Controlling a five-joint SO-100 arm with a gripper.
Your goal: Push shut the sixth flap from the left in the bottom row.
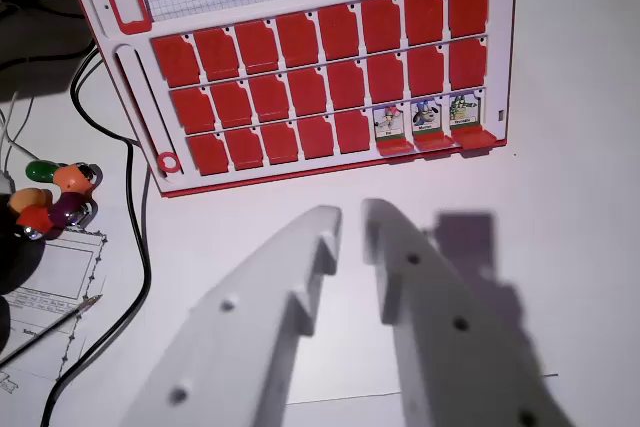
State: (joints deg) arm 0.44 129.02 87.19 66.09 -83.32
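Lying open at the near edge of the red board (300, 172), the sixth flap (393, 146) is resting flat past the bottom row, showing a small picture card (388, 122) where its cover should be. Counting from the left, five flaps in that row are standing closed, and this one is the first of three folded down; the other two open flaps (450, 138) are lying just to its right.

From the claw (352, 215), the flap is sitting farther away and slightly to the right, with bare white table (570, 77) between them. The claw's two white fingers (310, 242) are hanging a little apart, gripping nothing, their tips pointing toward the board's near edge. The flap's long side is running left to right along that edge, so I'd judge the push needs to go forward and a touch right, catching the lip from the near side and tipping it up over the card without clipping its open neighbour.

Off to the left, a black cable (140, 237) is trailing past the board, beside some small colourful toys (55, 197) and a printed sheet (50, 277).
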